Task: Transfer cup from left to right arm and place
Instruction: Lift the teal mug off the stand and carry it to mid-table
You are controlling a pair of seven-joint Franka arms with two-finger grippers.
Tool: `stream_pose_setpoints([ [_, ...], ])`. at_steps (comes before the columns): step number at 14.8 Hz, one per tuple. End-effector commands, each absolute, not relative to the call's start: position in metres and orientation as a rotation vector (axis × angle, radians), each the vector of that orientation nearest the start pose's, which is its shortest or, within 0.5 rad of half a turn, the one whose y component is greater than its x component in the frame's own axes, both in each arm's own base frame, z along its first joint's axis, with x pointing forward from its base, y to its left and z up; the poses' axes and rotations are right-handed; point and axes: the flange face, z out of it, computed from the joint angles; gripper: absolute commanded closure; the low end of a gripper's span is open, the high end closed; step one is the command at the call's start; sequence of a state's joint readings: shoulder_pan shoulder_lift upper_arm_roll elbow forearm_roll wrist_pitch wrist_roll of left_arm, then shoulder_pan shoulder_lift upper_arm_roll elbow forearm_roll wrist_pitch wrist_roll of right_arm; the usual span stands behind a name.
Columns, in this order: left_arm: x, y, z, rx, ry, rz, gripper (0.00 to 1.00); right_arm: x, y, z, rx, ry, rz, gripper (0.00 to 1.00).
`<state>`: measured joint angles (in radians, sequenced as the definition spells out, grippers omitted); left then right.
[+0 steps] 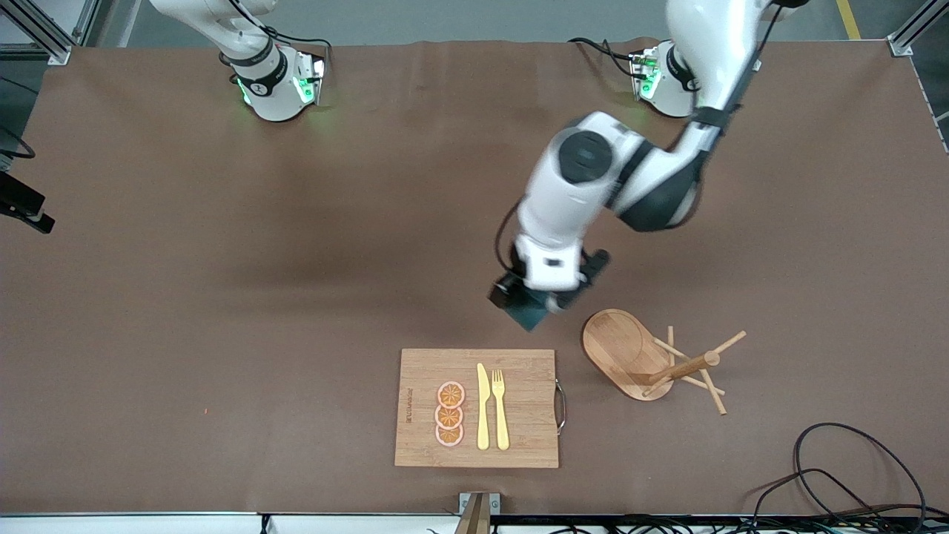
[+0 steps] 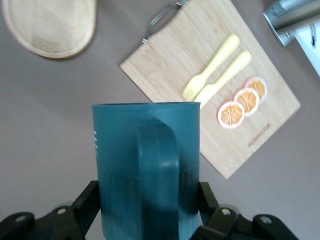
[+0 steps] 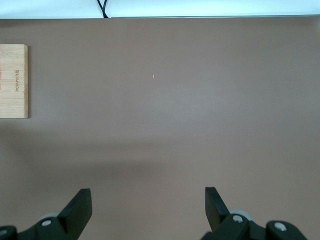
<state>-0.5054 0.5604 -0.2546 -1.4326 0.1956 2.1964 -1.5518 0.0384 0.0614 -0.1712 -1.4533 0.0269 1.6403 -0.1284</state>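
Note:
My left gripper [image 1: 535, 302] is shut on the dark teal cup [image 1: 529, 317] and holds it up over the bare table, close to the cutting board [image 1: 519, 371] and the wooden stand [image 1: 626, 352]. In the left wrist view the cup [image 2: 125, 165] sits between the two fingers [image 2: 87, 200], with its handle [image 2: 159, 170] facing the camera; its inside is hidden. My left gripper [image 2: 147, 200] grips the cup's lower sides. My right gripper [image 3: 148, 200] is open and empty over bare table; it shows at the left edge of the front view.
The cutting board [image 2: 175, 55] carries a yellow knife [image 1: 483, 408], a yellow fork [image 1: 500, 408] and three orange slices [image 1: 449, 414]. The wooden stand has an oval base [image 2: 50, 25] and pegs. Cables [image 1: 838, 475] lie at the near corner toward the left arm's end. The board's edge [image 3: 12, 80] shows in the right wrist view.

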Motion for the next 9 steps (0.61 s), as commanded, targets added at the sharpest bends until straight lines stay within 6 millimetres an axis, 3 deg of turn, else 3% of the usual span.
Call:
stream_pose_setpoints([
  [1, 0.517, -0.532, 0.357, -3.09, -0.965, -0.484, 0.54, 0.578, -0.074, 0.655, -3.137, 0.017, -0.2, 0.0],
  [6, 0.445, -0.597, 0.278, -2.967, -0.501, -0.987, 0.54, 0.578, -0.074, 0.655, -3.138, 0.01, -0.2, 0.0],
  [9, 0.426, -0.609, 0.222, -2.859, -0.35, -1.39, 0.54, 0.578, -0.073, 0.655, -3.134, 0.017, -0.201, 0.0],
])
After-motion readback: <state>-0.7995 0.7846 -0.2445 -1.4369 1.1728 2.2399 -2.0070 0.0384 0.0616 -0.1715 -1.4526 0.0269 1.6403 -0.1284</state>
